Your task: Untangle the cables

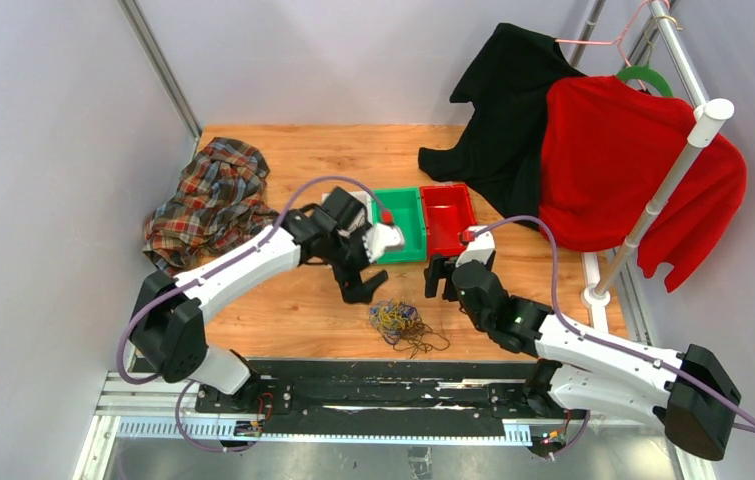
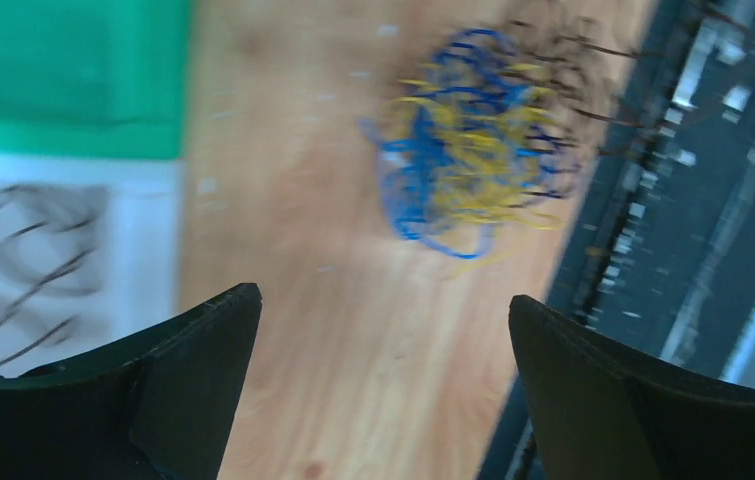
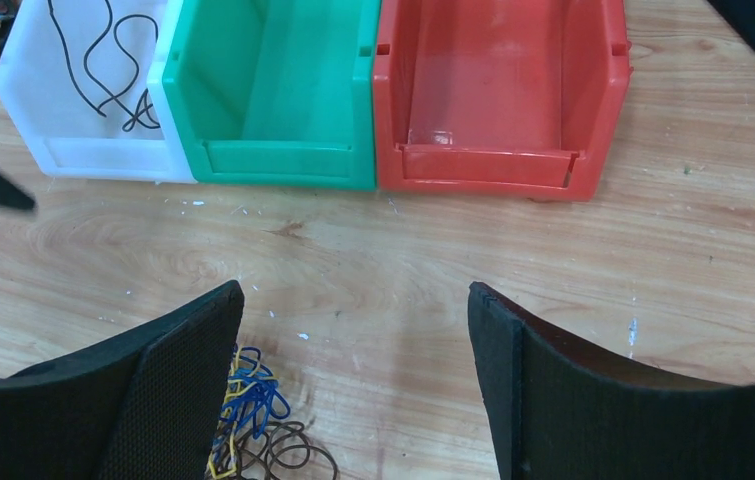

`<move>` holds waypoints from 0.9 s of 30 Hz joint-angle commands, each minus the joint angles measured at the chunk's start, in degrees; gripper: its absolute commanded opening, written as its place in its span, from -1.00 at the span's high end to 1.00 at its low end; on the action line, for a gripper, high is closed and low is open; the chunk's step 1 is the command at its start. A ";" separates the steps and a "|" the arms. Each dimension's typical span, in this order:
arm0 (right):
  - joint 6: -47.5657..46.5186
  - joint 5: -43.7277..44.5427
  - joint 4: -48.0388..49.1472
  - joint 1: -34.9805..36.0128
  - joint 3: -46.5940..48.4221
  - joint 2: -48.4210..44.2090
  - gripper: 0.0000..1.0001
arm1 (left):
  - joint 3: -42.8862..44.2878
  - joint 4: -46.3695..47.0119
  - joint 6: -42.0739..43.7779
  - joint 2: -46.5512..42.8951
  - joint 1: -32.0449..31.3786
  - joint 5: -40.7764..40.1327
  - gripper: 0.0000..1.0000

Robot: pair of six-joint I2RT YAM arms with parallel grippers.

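Observation:
The cables (image 1: 399,322) are a small clump of blue, yellow and black loops on the wooden table near its front edge. My left gripper (image 1: 359,287) is open and empty, just up and left of the clump; its wrist view shows the clump (image 2: 473,140), blurred, ahead of the jaws (image 2: 383,310). My right gripper (image 1: 440,279) is open and empty, to the right of the clump; its wrist view shows the clump (image 3: 248,420) beside the left finger, with the jaws (image 3: 353,300) over bare wood. A few black cables (image 3: 103,60) lie in the white bin (image 3: 93,155).
The green bin (image 1: 408,215) and red bin (image 1: 448,220) stand side by side behind the grippers, both bare inside (image 3: 283,160) (image 3: 488,165). A plaid shirt (image 1: 208,200) lies at the left. A black garment (image 1: 503,110) and red sweater (image 1: 623,170) hang on a rack (image 1: 668,190) at the right.

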 commanded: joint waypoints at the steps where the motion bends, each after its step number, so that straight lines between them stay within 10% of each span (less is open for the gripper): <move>1: 0.76 0.01 -2.37 -0.80 0.58 -1.46 -0.63 | -2.54 -1.07 -0.14 1.82 -5.51 6.93 -0.99; 24: 1.78 0.25 -6.51 -0.91 -0.78 -6.49 -0.58 | -6.34 12.88 -10.24 11.22 -6.25 14.29 0.19; 27: 1.68 -0.03 -6.67 -0.91 -0.91 -7.18 -0.56 | -5.70 12.84 -11.20 10.60 -6.25 14.95 0.58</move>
